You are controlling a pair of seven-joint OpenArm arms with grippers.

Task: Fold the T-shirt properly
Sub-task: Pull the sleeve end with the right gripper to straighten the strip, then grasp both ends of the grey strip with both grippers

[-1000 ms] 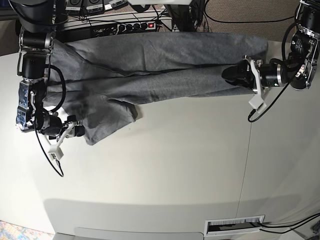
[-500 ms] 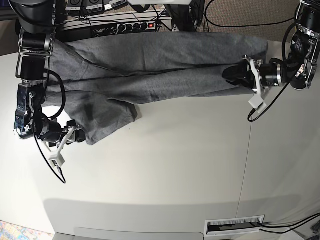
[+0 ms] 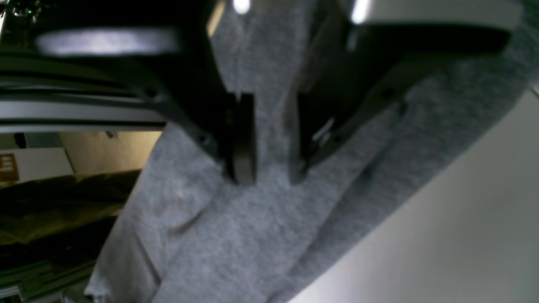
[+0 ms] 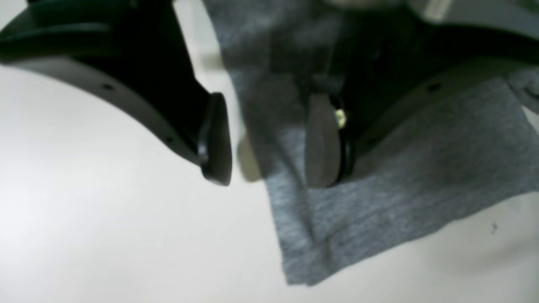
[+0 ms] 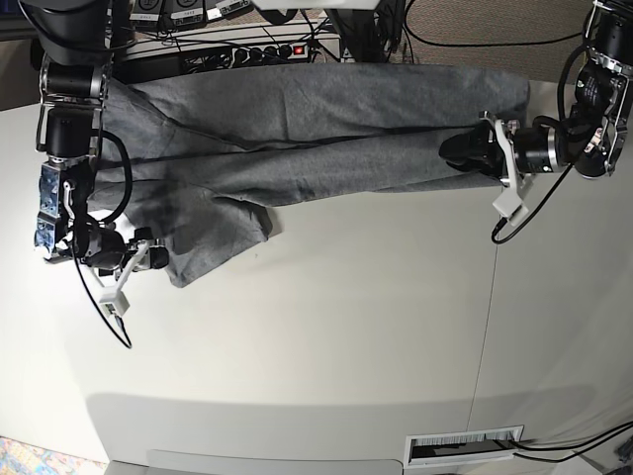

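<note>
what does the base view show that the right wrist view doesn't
Only the base view: the whole T-shirt stretched across the table's far side, the left gripper at its other end, and a power strip behind. Only the right wrist view: the right gripper with its jaws apart around a shirt corner. Both: grey fabric on the white table.

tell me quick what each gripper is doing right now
Left gripper: jaws partly apart above the T-shirt, with nothing between them.
Right gripper: open, straddling the shirt's edge.
</note>
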